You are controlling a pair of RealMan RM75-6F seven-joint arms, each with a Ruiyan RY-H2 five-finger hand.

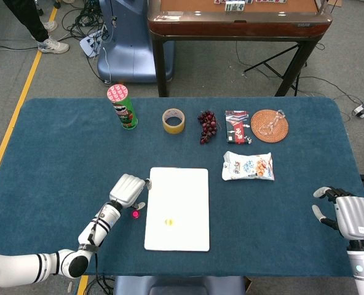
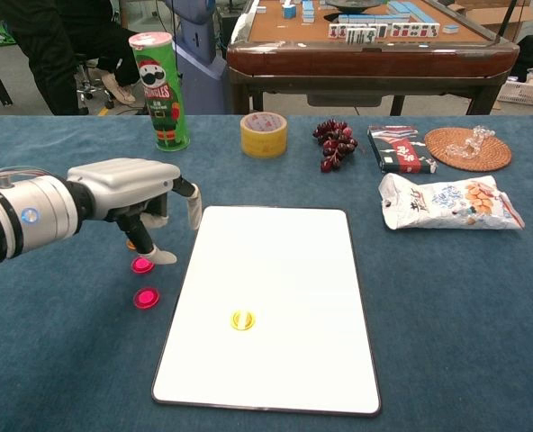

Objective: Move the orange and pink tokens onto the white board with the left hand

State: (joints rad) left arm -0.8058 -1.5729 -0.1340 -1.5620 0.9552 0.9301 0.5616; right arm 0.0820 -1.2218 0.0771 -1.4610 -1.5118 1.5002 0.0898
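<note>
The white board [image 2: 284, 270] [image 1: 185, 190] lies in the middle of the blue table. One orange token [image 2: 241, 319] [image 1: 167, 222] rests on the board, nearer its front left part. Two pink tokens [image 2: 141, 265] [image 2: 146, 297] lie on the cloth just left of the board; the head view shows one pink token [image 1: 135, 214]. My left hand [image 2: 136, 193] [image 1: 128, 190] hovers over them with fingers apart and nothing in it, its thumb tip close to the upper pink token. My right hand [image 1: 348, 218] hovers open at the table's right edge.
Along the back stand a green chips can [image 2: 159, 90], a yellow tape roll [image 2: 264, 134], dark grapes [image 2: 335, 142], a dark packet [image 2: 400, 148] and a woven coaster [image 2: 467, 148]. A white snack bag [image 2: 447, 202] lies right of the board.
</note>
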